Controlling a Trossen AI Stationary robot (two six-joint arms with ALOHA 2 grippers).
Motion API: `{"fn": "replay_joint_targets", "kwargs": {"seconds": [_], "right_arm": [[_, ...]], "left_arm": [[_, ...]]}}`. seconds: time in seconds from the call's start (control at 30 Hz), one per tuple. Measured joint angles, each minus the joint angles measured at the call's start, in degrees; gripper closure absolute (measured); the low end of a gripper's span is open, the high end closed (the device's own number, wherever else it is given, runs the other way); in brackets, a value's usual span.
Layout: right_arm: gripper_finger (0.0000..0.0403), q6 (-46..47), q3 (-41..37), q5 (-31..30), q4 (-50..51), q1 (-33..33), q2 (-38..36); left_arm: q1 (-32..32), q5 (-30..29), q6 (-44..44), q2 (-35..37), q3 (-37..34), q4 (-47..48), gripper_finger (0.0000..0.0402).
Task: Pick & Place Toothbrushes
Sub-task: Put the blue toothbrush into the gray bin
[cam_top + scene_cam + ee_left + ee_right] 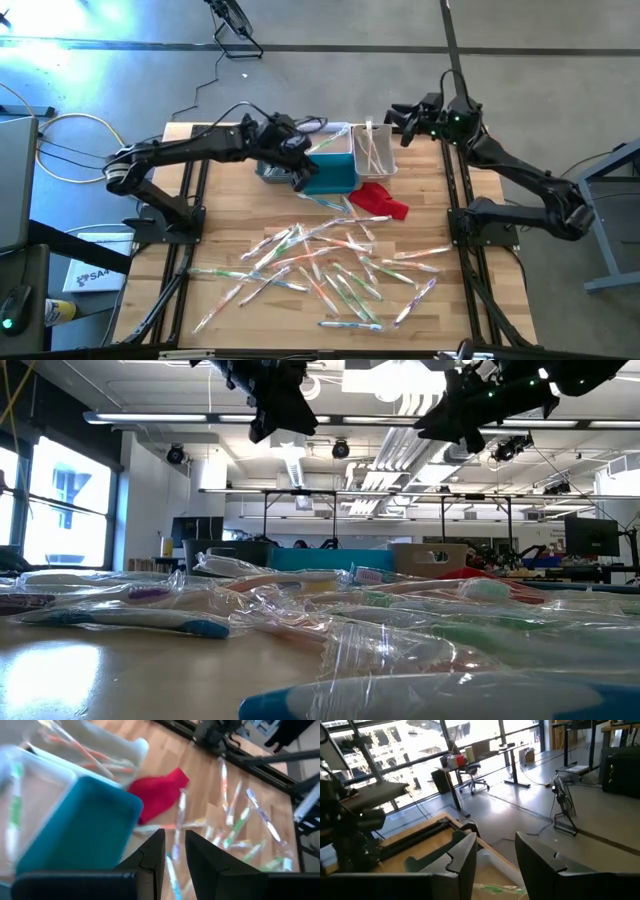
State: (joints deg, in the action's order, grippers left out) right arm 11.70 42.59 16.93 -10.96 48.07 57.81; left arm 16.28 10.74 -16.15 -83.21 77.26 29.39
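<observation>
Many wrapped toothbrushes (330,270) lie scattered on the wooden table's near half, also seen in the left wrist view (240,820). Some lie in the white bin (372,150) at the far side. My left gripper (300,178) hovers over the near left corner of the teal bin (335,172). Its fingers (155,855) stand a narrow gap apart with nothing between them. My right gripper (392,112) hangs high above the table's far right corner, beyond the white bin. It is open and empty (495,850).
A red cloth (382,200) lies just nearer than the bins. A grey bin (268,168) stands left of the teal one, and a pale bin (20,795) behind it holds a green toothbrush. The dark arm frames run along both table sides.
</observation>
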Motion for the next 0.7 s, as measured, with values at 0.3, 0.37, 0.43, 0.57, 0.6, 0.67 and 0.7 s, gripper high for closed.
{"fn": "replay_joint_targets", "kwargs": {"seconds": [0.3,0.37,0.43,0.57,0.6,0.67,0.7], "right_arm": [[0.0275,0.0,0.0,0.0,1.0,0.8,-0.3],[0.0275,0.0,0.0,0.0,1.7,0.8,-0.3],[0.0275,-0.3,0.0,-0.1,2.0,0.8,-0.3],[0.0275,-3.8,0.0,-1.7,2.2,0.8,-0.3],[0.0275,-4.4,0.0,-2.0,2.2,0.8,-0.3],[0.0275,-5.3,0.0,-2.0,2.2,0.9,-0.3],[0.0275,-5.7,0.0,-1.9,2.2,0.9,-0.3]], "left_arm": [[-7.4,-7.3,-9.2,-0.6,0.0,-0.9,0.0330],[-8.9,-8.7,-11.6,-1.0,0.1,-0.6,0.0330],[-10.1,-9.0,-12.8,-1.1,0.0,-0.2,0.0330],[-12.3,-9.2,-14.1,-2.1,0.1,0.5,0.0330],[-12.9,-9.2,-14.4,-2.5,0.0,1.2,0.0330],[-14.0,-9.2,-14.2,-3.5,0.0,1.7,0.0330],[-14.5,-9.2,-14.0,-3.9,0.0,2.7,0.0330]]}}
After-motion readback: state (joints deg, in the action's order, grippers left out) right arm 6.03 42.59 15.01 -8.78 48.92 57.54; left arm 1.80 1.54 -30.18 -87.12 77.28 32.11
